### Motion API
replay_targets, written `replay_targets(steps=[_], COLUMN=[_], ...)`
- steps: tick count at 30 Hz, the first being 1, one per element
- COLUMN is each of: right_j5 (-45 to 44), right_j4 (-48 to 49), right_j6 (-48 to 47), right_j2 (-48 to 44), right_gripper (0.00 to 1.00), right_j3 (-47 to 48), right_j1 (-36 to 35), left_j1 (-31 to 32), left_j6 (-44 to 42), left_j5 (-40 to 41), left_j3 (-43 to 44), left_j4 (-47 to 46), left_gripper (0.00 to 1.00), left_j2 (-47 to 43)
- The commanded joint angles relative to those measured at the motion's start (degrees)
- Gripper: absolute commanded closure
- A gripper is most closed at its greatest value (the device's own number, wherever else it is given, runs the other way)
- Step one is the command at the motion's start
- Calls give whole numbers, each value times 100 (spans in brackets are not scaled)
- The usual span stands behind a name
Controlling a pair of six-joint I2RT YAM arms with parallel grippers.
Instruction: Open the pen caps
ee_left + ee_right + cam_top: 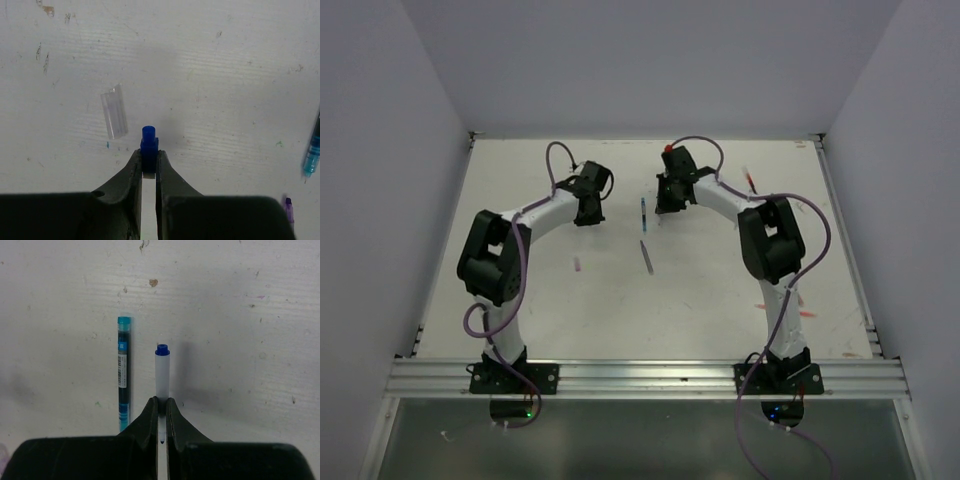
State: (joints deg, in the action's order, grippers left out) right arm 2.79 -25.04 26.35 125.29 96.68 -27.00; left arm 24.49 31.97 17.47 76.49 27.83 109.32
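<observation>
- Top view: shows left pincer and right pincer facing each other low over the white counter, teal pen lying between them, purple-grey pen nearer the bases.
- Left wrist: pinches a blue pen cap at the fingertips; shows a clear cap lying just left.
- Right wrist: clamps a white pen, blue tip outward; shows the teal pen parallel, just left, apart.

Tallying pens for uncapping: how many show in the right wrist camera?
2. A teal pen lies on the table; a white blue-tipped pen is clamped in the right gripper. More may lie outside this view.
</observation>
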Motion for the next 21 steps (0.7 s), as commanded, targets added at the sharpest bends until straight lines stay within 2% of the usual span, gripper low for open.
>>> replay_targets(steps=[1,13,16,21], right_j5=[144,310,336,424], right_j4=[43,52,60,78], right_j6=[-33,19,37,81], right_j2=[118,311,346,382], right_gripper=[100,100,100,99], right_j3=[290,360,351,351], right_j1=[-15,-15,-15,-15], left_j1=[-23,-32,-32,-67], left_j6=[55,47,38,38], left_j5=[441,590,608,582], left_j3=[357,490,472,463], left_j4=[81,152,134,117], left_gripper=[88,78,72,68], left_j2=[160,547,564,626])
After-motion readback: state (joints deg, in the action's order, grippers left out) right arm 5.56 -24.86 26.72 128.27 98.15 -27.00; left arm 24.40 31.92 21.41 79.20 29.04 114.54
